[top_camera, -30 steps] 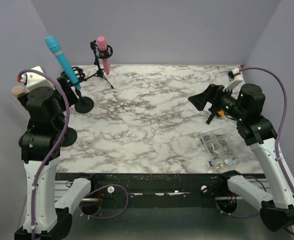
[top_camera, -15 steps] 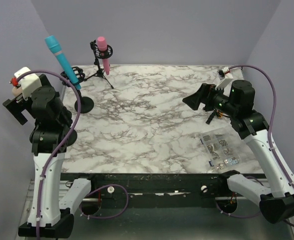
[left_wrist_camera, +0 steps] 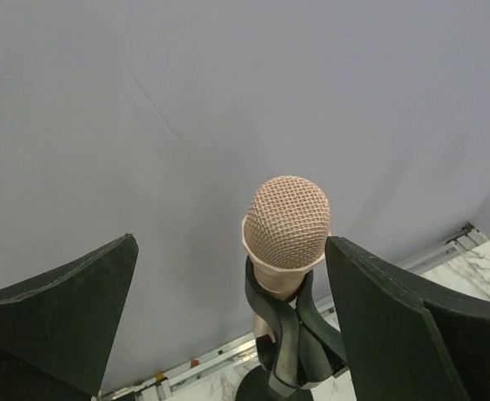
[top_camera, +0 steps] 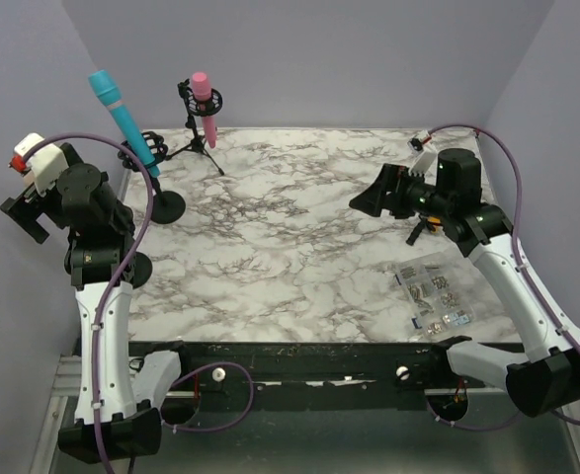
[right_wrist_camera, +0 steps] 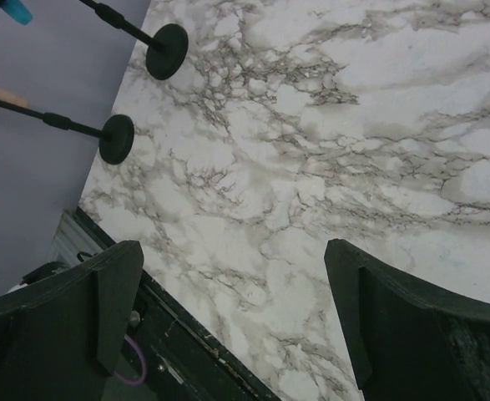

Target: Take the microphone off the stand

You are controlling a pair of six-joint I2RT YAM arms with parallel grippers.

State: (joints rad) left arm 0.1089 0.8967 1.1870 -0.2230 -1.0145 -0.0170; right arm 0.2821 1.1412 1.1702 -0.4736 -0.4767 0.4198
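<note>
The beige mesh-headed microphone (left_wrist_camera: pixel 286 221) sits clipped in its black clip stand (left_wrist_camera: pixel 282 355) at the left edge of the marble table (top_camera: pixel 290 247), framed between the spread, empty jaws of the left gripper (left_wrist_camera: pixel 229 251), teal microphone (top_camera: pixel 122 111) and pink microphone (top_camera: pixel 205 104) standing beyond, while the right gripper (top_camera: pixel 369 197) gapes wide, holding nothing.

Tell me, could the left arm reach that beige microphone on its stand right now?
Probably yes. In the left wrist view the beige microphone sits in its clip straight ahead of the left gripper, jaws open wide to either side, with nothing between. How far off it is, I can't tell.
</note>
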